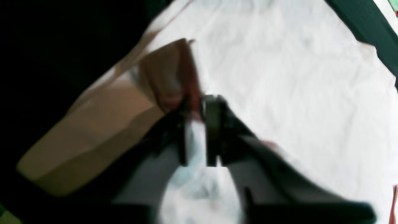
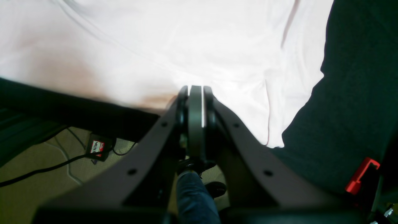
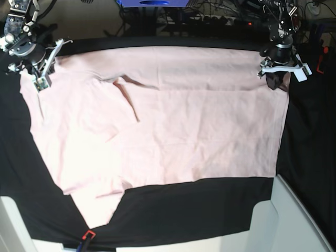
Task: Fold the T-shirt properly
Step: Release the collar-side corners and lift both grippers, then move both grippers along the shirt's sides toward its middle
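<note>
The pale pink T-shirt [image 3: 173,121] lies spread plain side up on the black table cloth [image 3: 199,205]. One sleeve points to the front left and a fold runs near its far left. My right gripper [image 3: 40,80] is at the shirt's far left corner. In the right wrist view its jaws [image 2: 196,93] are closed on the shirt's edge [image 2: 174,46]. My left gripper [image 3: 275,77] is at the far right corner. In the blurred left wrist view it [image 1: 202,105] is shut on a raised, shaded flap of the shirt [image 1: 279,77].
White blocks stand at the front right [image 3: 294,220] and front left [image 3: 16,226]. A red clip [image 3: 88,234] sits at the cloth's front edge and another [image 2: 362,175] shows near the right gripper. Cables and an adapter [image 2: 96,146] lie on the floor beyond the table's edge.
</note>
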Controlling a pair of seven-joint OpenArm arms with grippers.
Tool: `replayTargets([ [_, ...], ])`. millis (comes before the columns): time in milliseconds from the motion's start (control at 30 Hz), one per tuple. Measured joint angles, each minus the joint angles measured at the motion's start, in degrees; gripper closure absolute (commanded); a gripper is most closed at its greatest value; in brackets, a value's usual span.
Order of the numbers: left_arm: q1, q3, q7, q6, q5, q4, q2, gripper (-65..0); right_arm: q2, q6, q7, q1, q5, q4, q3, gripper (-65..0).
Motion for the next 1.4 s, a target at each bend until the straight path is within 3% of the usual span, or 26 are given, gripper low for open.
replayTargets([
  [100, -0.15, -3.50, 0.46, -0.15, 0.07, 0.13, 0.42, -24.5, -0.02, 0.02, 0.00, 0.00, 0.00, -0.02, 0.00, -0.6],
  [200, -0.07, -6.62, 0.02, 0.17, 0.00, 0.17, -0.02, -28.7, 0.00, 0.00, -0.02, 0.00, -0.02, -0.02, 0.00, -0.6],
  [367, -1.36, -6.54, 0.55, 0.00, 0.17, 1.46, -0.09, -28.2, 0.00, 0.00, -0.02, 0.13, -0.02, -0.02, 0.00, -0.9],
  [600, 3.26, -6.73, 0.48, 0.15, 0.70, 11.17, -1.25, -28.0, 0.00, 0.00, -0.26, 3.15, -0.28, -0.02, 0.42, -1.0],
  [733, 2.84, -5.92, -0.07, -0.44, 12.02, 11.82, -4.96, -28.0, 0.15, 0.02, -0.87, 6.64, -0.50, -0.17, 0.42, -1.2],
  [800, 2.23, -6.32, 0.26, 0.17, 20.59, 11.78, -4.83, -28.0, 0.31, 0.50, -4.17, 9.68, -0.44, -0.28, 0.48, -2.3],
  [900, 0.70, -6.64, 0.46, -0.42, 27.67, 11.13, -2.89, -27.9, 2.60, -0.13, -9.29, 16.72, 0.07, -2.27, 0.55, -9.3],
  [1033, -1.64, -6.47, 0.39, -0.92, 28.33, 9.20, -2.32, -27.9, 5.14, -0.31, -11.91, 23.76, -0.28, -7.45, 0.63, -16.4],
  [1200, -1.49, -6.51, 0.42, -0.13, 28.33, 8.59, -2.51, -27.7, 6.58, 0.07, -12.57, 24.87, -0.22, -11.98, 0.24, -17.1],
  [1400, -7.56, -6.23, 0.44, -0.37, 28.79, 3.45, -2.32, -27.7, 7.80, 0.31, -8.44, 34.32, -0.46, -24.20, 0.04, -17.1],
])
